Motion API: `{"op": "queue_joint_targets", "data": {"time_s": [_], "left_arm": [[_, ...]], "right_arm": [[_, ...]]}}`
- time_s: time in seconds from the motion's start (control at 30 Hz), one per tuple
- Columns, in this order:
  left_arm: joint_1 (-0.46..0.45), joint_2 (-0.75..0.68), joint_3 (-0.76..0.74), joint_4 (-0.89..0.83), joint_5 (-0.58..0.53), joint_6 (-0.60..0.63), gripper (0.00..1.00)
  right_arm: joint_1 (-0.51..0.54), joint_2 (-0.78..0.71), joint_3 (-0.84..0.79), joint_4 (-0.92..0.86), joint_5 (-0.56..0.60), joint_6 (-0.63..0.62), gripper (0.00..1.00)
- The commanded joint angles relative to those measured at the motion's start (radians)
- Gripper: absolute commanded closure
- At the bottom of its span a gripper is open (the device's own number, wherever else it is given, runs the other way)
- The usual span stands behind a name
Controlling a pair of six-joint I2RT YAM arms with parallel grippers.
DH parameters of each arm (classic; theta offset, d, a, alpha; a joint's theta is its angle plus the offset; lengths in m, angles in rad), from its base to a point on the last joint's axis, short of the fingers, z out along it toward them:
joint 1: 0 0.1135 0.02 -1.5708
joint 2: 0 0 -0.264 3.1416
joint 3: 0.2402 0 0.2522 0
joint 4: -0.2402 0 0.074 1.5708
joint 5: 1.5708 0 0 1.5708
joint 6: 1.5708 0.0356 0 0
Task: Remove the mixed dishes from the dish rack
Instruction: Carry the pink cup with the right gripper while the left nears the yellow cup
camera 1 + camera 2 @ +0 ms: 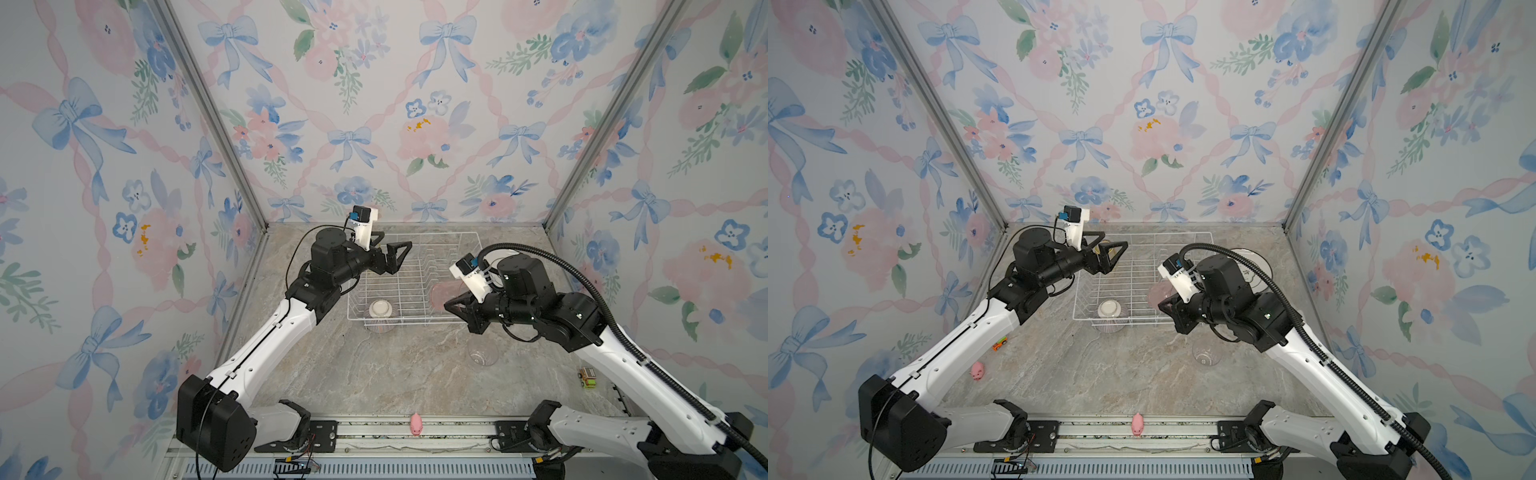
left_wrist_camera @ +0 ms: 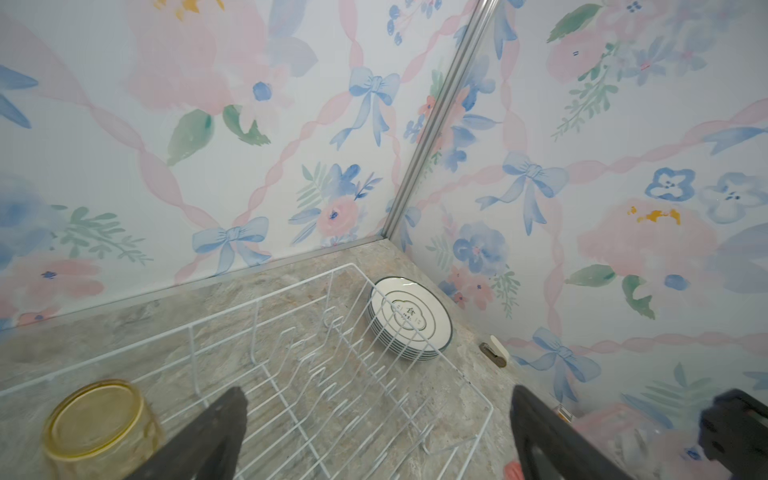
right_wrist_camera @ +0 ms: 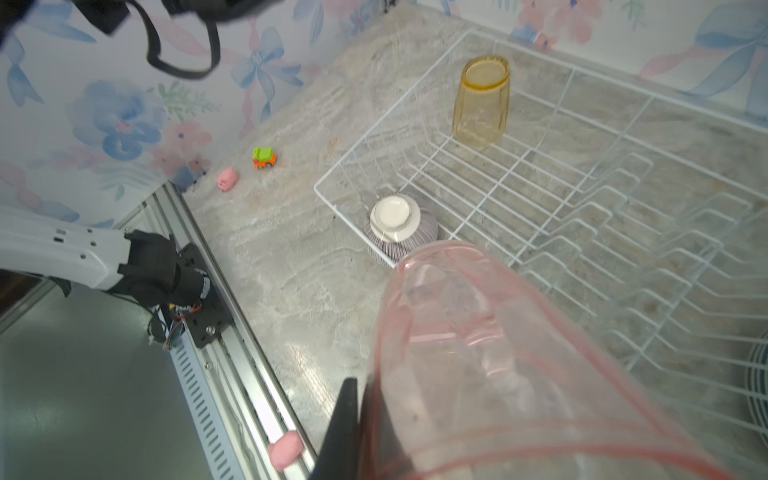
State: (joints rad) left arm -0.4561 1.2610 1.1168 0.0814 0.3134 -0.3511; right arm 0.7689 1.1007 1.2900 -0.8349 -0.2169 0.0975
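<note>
Spotting clutter: pink pig (image 1: pixel 416 424) on the front rail, toy car (image 3: pixel 264 158) left of the dish rack (image 1: pixel 415 319). Your right gripper (image 1: pixel 451 306) pinches the tilted pink tumbler (image 3: pixel 498 353) at the rack's near right corner; left gripper (image 1: pixel 397 241) hangs wide open, empty, near the upside-down yellow tumbler (image 3: pixel 482 104). Striped bowl (image 3: pixel 399 224) inverted inside. Marble table (image 1: pixel 374 382), floral walls (image 1: pixel 374 104).

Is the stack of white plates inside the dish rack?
No, the stack of white plates rests on the table outside the dish rack, beside its wire wall.
</note>
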Motion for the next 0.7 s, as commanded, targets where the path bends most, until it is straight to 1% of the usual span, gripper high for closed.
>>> {"op": "queue_joint_targets", "data": {"time_s": [0.0, 0.1, 0.2, 0.4, 0.53, 0.67], "left_arm": [[0.006, -0.024, -0.036, -0.121, -0.173, 0.075, 0.02], [0.009, -0.030, -0.040, -0.134, -0.182, 0.080, 0.02], [0.009, -0.032, -0.043, -0.137, -0.177, 0.078, 0.02], [0.012, -0.047, -0.044, -0.151, -0.183, 0.080, 0.02], [0.019, -0.052, -0.047, -0.162, -0.189, 0.084, 0.02], [0.022, -0.049, -0.048, -0.167, -0.191, 0.086, 0.02]], "right_arm": [[0.097, 0.027, -0.008, -0.216, 0.198, -0.010, 1.00], [0.161, 0.062, -0.035, -0.222, 0.231, 0.019, 1.00], [0.205, 0.100, -0.067, -0.181, 0.229, 0.041, 1.00], [0.274, 0.237, -0.081, -0.176, 0.239, 0.041, 1.00], [0.297, 0.339, -0.069, -0.203, 0.266, 0.029, 1.00], [0.299, 0.404, -0.073, -0.194, 0.272, 0.025, 1.00]]}}
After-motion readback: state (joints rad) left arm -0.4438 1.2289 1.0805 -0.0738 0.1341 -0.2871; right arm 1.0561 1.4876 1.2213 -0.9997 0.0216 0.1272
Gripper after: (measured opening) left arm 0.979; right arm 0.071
